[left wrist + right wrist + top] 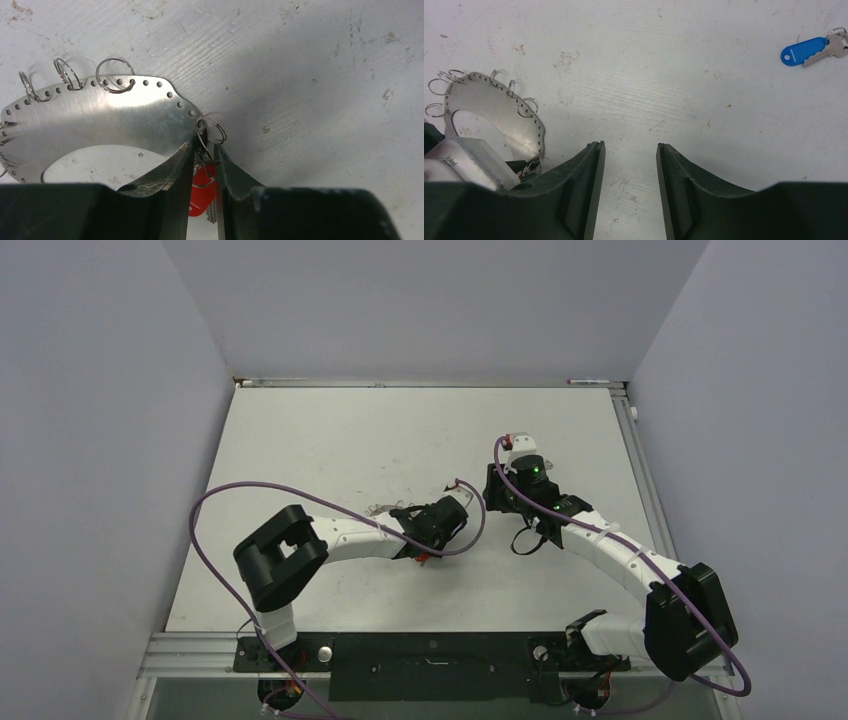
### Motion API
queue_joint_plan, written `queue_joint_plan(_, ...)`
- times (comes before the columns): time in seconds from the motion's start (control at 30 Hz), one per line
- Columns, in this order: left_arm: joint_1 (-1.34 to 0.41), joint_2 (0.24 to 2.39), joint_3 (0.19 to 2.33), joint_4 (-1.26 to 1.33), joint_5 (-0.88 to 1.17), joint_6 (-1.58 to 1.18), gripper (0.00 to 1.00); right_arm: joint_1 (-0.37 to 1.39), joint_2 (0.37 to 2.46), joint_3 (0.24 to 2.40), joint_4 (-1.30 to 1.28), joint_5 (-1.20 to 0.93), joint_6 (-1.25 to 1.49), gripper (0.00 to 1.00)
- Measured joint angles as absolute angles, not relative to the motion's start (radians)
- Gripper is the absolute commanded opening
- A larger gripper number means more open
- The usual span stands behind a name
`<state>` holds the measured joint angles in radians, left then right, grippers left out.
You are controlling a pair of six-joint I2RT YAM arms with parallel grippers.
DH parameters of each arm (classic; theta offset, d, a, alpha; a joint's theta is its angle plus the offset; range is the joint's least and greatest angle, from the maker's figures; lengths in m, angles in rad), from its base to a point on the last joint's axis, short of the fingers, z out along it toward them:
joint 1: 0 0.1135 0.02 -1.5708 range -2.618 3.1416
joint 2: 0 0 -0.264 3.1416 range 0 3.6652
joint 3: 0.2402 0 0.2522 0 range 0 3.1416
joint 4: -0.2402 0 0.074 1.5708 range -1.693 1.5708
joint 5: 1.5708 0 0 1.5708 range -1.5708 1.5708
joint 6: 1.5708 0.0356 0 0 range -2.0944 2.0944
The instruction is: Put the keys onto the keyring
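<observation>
1. A scuffed white tabletop [330,440] is sitting boxed in by pale walls [100,390] on the left, far and right sides.
2. The keyring [100,120] is lying flat near mid-table, well apart from every edge.
3. The left gripper [205,150] is straddling the red key [201,200] at the keyring's rim, jaws narrowly apart; whether it is clamping cannot be told.
4. The right gripper [628,145] is hovering with jaws well apart, holding nothing, bare tabletop lying between it and the blue key [804,52].
</observation>
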<state>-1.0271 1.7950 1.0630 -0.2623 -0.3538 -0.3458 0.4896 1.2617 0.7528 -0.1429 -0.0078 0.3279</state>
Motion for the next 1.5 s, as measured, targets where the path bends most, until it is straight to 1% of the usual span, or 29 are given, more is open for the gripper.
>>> queue_joint_plan(0.1, -1.027, 1.808, 1.065, -0.261, -0.351, -0.345, 0.13, 0.490, 1.262, 0.753, -0.143, -0.014, 0.327, 0.43)
queue_joint_plan(0.27, -1.027, 1.811, 1.067, -0.255, -0.351, -0.342, 0.03, 0.490, 1.262, 0.753, -0.143, -0.015, 0.326, 0.43)
queue_joint_plan(0.37, -1.027, 1.811, 1.067, -0.249, -0.348, -0.336, 0.00, 0.490, 1.262, 0.753, -0.143, -0.015, 0.325, 0.43)
queue_joint_plan(0.73, -1.028, 1.799, 1.047, -0.215, -0.336, -0.314, 0.00, 0.490, 1.262, 0.753, -0.143, -0.015, 0.324, 0.43)
queue_joint_plan(1.07, -1.038, 1.633, 0.967, -0.187, -0.325, -0.272, 0.00, 0.490, 1.251, 0.735, -0.124, -0.046, 0.317, 0.43)
queue_joint_plan(1.27, -1.056, 1.552, 0.933, -0.176, -0.321, -0.248, 0.00, 0.490, 1.170, 0.699, -0.083, -0.106, 0.303, 0.43)
queue_joint_plan(1.5, -1.129, 1.426, 0.909, -0.181, -0.362, -0.202, 0.00, 0.490, 1.035, 0.636, 0.015, -0.200, 0.296, 0.44)
